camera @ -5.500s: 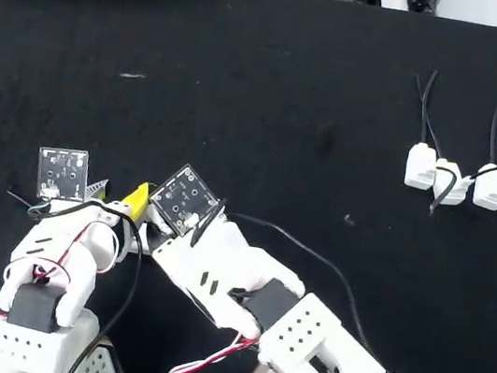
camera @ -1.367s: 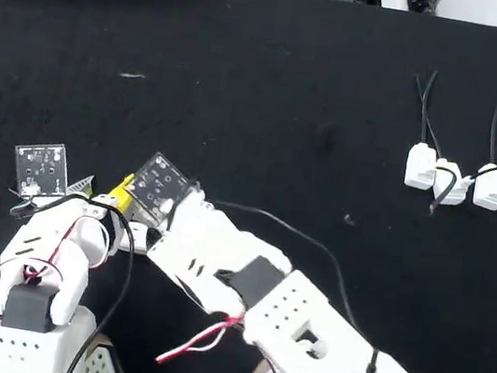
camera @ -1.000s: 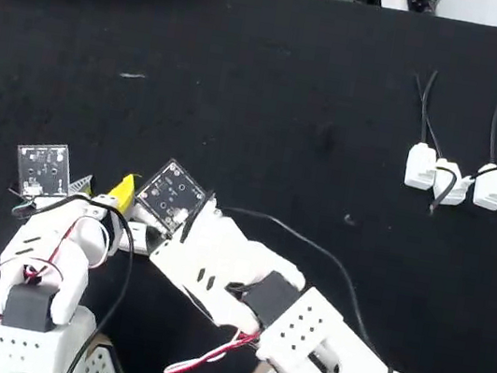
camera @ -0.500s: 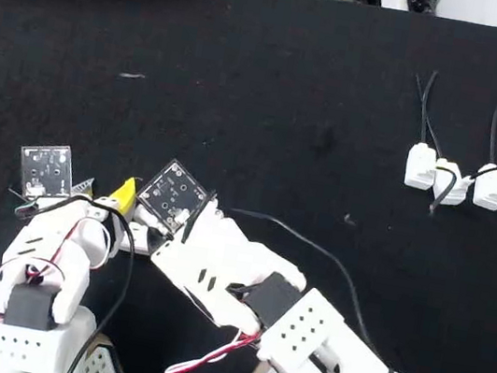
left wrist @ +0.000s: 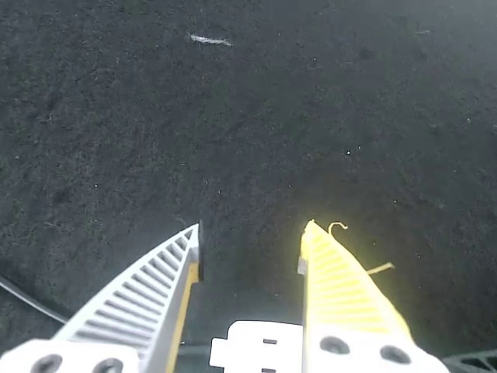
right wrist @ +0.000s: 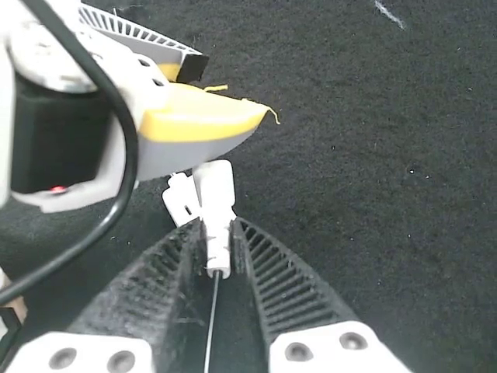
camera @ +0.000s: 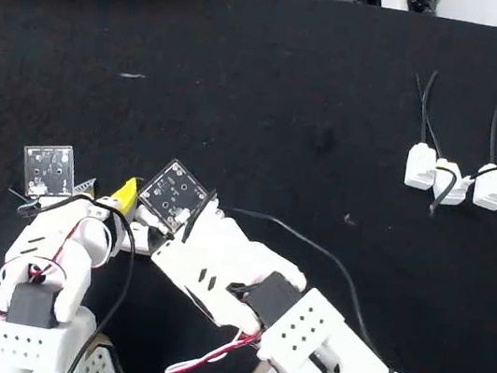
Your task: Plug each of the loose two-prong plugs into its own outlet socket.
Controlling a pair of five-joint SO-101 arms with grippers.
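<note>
My right gripper (right wrist: 217,231) is shut on a small white two-prong plug (right wrist: 215,194) with a thin wire running back between the black fingers. A notched white piece (right wrist: 180,200) sits against the plug's front end; I cannot tell whether it is a socket. My left gripper (left wrist: 252,229) stands open just above the black mat, one finger grey, the other yellow (left wrist: 342,287), with a white slotted piece (left wrist: 260,351) at its base. In the high view the left gripper (camera: 104,188) and the right arm (camera: 218,257) meet at the near left.
Several white blocks (camera: 472,180) with black cords lie in a row at the far right of the black mat (camera: 274,86). A thin black cable (camera: 314,249) trails from the right arm. A pale scrap (camera: 132,76) lies at the far left.
Over the last second and a half the left arm shifted slightly to the left. The right gripper has kept the plug beside the left gripper's yellow finger.
</note>
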